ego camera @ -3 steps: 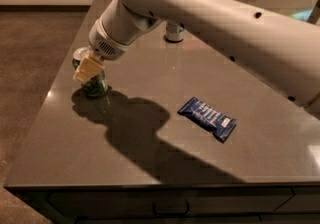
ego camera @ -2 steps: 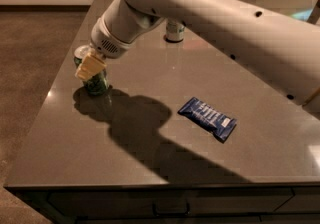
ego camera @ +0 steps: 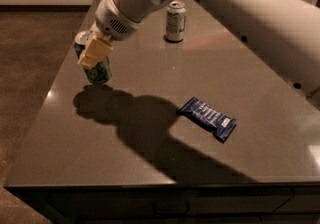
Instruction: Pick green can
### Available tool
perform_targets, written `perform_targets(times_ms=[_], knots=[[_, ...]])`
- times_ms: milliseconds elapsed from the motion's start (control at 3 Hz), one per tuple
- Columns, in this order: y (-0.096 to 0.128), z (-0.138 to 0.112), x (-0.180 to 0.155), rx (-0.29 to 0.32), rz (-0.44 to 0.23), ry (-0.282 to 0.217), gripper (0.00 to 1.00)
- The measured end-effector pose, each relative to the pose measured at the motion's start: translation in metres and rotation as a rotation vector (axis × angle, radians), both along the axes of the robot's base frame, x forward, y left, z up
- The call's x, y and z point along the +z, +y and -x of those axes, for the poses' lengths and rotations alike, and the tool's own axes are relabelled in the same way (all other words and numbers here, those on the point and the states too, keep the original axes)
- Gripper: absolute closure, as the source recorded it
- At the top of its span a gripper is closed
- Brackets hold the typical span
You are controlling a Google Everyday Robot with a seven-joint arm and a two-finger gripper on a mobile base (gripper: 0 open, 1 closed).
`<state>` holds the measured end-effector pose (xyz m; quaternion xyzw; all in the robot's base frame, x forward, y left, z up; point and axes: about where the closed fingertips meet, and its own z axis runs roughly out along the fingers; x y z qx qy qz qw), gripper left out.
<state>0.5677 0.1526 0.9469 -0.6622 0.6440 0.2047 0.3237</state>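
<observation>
ok so the gripper is clamped on the green can, pale fingers across its side; a second ago the can stood on the table, now it's higher, with what looks like a gap between its base and the shadow, so I'd say the lift has started; it's left of the silver-white can and closer to the camera; the blue snack packet, in front of that silver-white can, hasn't budged; grasp seems good, just needs more height
</observation>
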Motion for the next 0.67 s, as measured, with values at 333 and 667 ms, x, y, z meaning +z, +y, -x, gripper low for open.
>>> perform_targets(times_ms=[333, 667], knots=[[-0.007, 0.01, 0.028, 0.077, 0.003, -0.025, 1.0], [-0.01, 0.019, 0.055, 0.153, -0.003, -0.042, 1.0]])
